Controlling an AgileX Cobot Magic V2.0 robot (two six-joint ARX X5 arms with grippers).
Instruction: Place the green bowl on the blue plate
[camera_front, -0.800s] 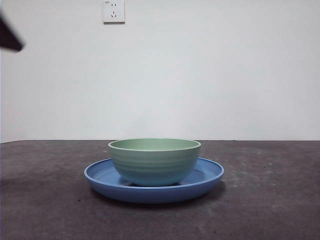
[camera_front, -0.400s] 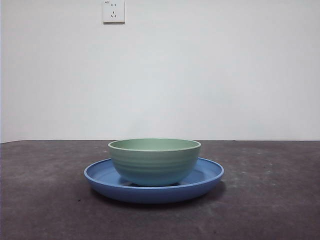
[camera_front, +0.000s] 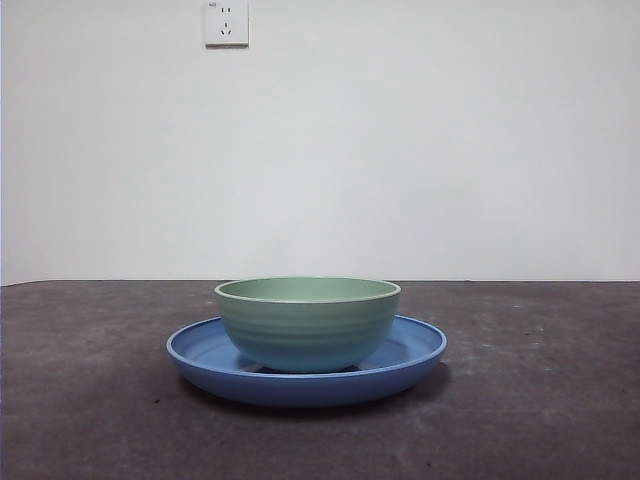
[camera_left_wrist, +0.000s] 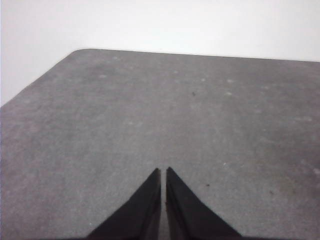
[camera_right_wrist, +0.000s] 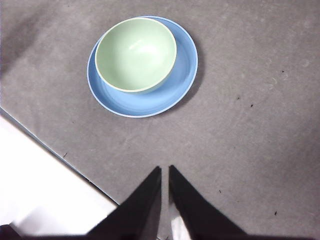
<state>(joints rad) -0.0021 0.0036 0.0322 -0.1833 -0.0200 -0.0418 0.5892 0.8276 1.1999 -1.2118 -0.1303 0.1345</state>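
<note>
The green bowl (camera_front: 308, 322) stands upright and empty on the blue plate (camera_front: 410, 350) near the middle of the dark table. Both also show in the right wrist view: the bowl (camera_right_wrist: 136, 54) sits off-centre on the plate (camera_right_wrist: 170, 90). My right gripper (camera_right_wrist: 164, 172) is shut and empty, high above the table and well away from the plate. My left gripper (camera_left_wrist: 163, 174) is shut and empty over bare table, with neither bowl nor plate in its view. No gripper shows in the front view.
The dark grey table (camera_front: 540, 400) ends at a white wall with a socket (camera_front: 227, 22). The table's edge (camera_right_wrist: 50, 150) runs across the lower left of the right wrist view. A rounded table corner (camera_left_wrist: 80, 51) shows in the left wrist view.
A black arm tip at the front view's upper left corner has gone out of view. The bowl and plate have stayed in place.
</note>
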